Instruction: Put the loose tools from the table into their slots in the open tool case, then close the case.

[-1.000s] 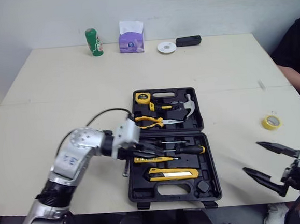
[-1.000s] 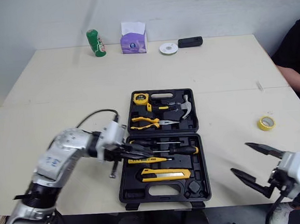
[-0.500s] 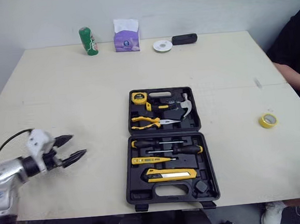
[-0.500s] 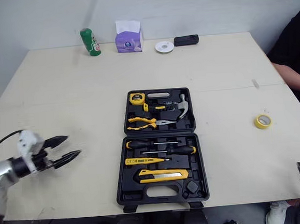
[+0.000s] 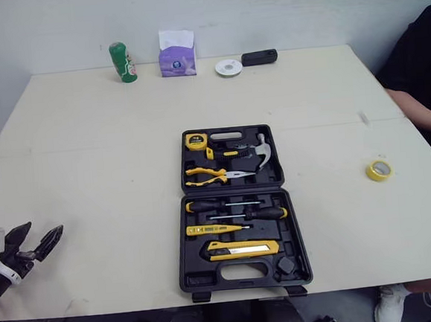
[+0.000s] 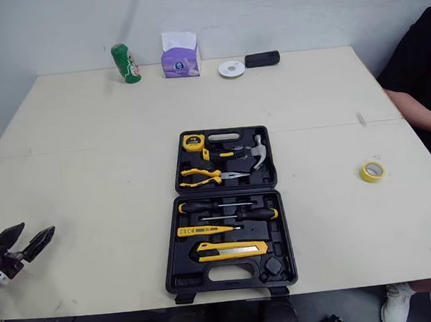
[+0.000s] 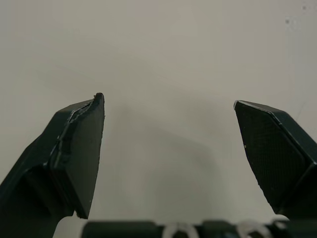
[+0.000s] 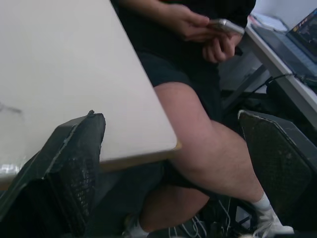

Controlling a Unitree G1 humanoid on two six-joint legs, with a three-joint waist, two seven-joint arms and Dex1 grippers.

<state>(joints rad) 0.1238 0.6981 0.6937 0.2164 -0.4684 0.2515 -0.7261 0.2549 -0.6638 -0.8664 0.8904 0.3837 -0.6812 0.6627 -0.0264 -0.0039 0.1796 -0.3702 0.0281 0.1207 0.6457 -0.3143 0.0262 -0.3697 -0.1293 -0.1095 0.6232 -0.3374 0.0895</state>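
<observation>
Black case lies open mid-way across the table, tools slotted. The left gripper has drawn back to the near edge, wide and empty; the right gripper is also wide. Closing likely comes next.

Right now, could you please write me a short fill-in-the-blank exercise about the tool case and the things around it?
1. The tool case lies ___ on the table.
2. The yellow roll of tape lies on the table to the robot's ___ of the case.
3. The left gripper, its fingers apart, holds ___.
4. The can standing beside the purple tissue box is coloured ___.

Missing words: open; right; nothing; green.
</observation>
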